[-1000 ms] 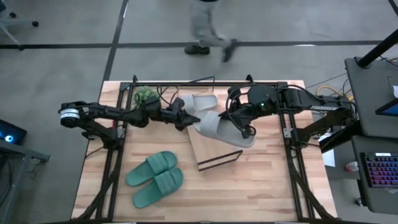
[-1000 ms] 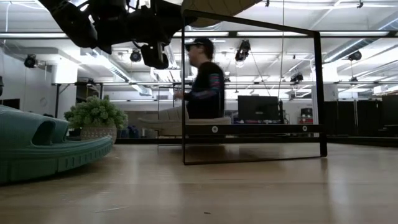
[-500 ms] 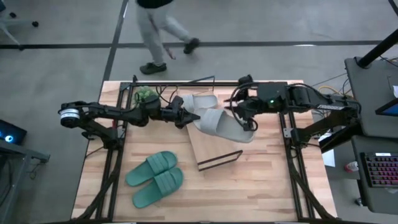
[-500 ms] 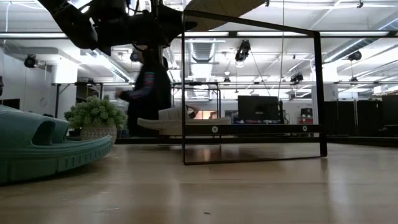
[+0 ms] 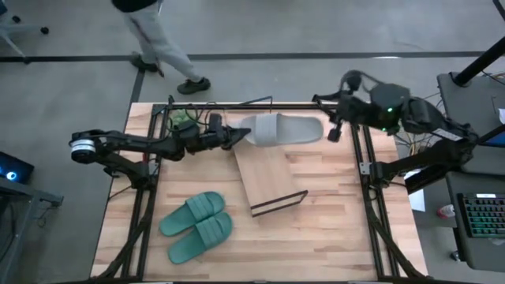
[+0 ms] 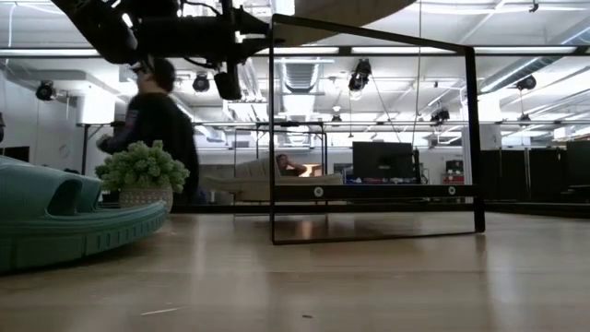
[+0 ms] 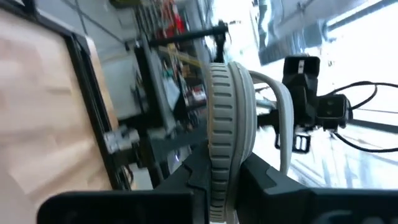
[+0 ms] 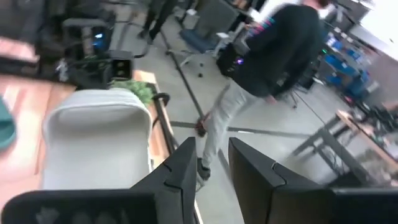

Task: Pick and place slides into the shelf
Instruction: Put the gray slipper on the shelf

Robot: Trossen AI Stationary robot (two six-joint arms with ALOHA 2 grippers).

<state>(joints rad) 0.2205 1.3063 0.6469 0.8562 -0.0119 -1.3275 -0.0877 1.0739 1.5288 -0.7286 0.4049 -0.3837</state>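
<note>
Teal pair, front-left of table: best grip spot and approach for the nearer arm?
Probably the wide strap of one teal slide, taken from straight above. The teal pair lies flat, soles down, straps arching up. The left gripper is busy holding a grey slide.

Even, bright overhead light falls on my table [image 5: 331, 205], with only soft shadows. At table height, ceiling strip lights glare and the near wood blurs. My right wrist camera smears the walking person [image 8: 273, 56]; my left one washes out white.
</note>
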